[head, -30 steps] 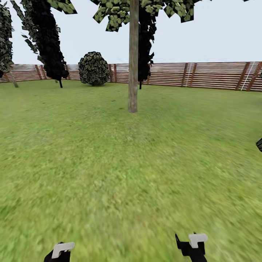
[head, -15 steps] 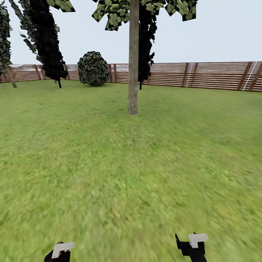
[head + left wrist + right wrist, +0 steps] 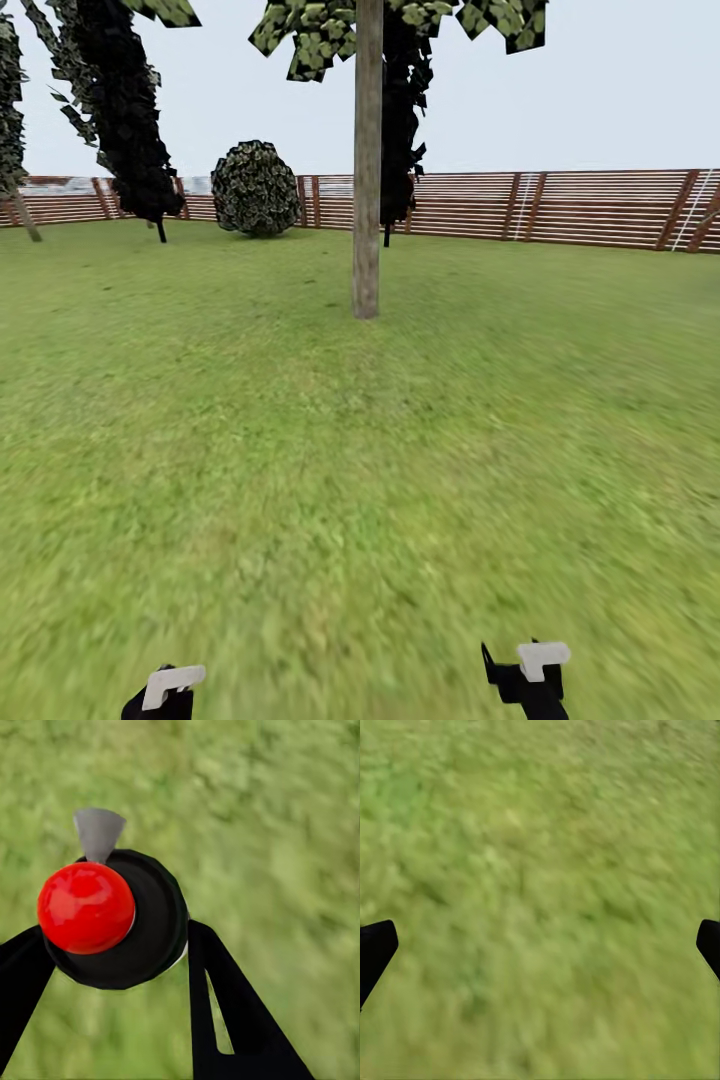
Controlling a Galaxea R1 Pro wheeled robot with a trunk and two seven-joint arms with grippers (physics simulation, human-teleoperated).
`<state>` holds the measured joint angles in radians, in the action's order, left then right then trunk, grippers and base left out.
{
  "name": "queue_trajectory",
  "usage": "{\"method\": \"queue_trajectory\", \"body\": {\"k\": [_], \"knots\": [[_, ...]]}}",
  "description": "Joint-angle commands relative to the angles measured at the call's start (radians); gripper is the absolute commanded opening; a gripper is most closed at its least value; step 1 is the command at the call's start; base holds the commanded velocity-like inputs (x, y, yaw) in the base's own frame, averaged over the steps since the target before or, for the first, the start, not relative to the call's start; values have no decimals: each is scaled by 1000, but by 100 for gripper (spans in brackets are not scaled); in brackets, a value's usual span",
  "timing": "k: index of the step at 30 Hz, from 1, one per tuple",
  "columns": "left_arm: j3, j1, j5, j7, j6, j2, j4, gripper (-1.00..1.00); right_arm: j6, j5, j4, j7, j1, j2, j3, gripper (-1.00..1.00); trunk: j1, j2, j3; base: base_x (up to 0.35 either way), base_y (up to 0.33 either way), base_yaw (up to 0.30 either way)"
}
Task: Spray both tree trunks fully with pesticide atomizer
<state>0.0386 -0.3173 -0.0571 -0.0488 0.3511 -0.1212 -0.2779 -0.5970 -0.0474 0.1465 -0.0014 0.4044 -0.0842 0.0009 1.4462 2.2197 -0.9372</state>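
Head view: both arms low, left gripper point(image 3: 165, 690) and right gripper point(image 3: 530, 675) over lawn point(image 3: 300, 480); one trunk point(image 3: 367, 160) ahead. Left wrist: fingers clamp one atomizer point(image 3: 112, 919). Right wrist: jaws wide, holding nothing.

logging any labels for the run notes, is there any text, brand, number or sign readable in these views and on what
None: no readable text in any view.
The pesticide atomizer, held between the left gripper fingers, shows a plain black top and a red knob, no label.
The tree trunk and the wooden fence bear no sign or number.
The right gripper is open over bare grass.
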Motion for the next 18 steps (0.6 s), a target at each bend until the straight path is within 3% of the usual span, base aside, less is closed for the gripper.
{"method": "queue_trajectory", "body": {"k": [1,18], "knots": [[0,0,-6,1,3,0,1,-100,-3,-5,-1,0,1,0,0,100,0,0,-1,337,0,0],[0,-1,-6,0,3,0,2,-100,-3,-5,-1,0,1,0,1,100,0,0,-1,337,0,0]]}}
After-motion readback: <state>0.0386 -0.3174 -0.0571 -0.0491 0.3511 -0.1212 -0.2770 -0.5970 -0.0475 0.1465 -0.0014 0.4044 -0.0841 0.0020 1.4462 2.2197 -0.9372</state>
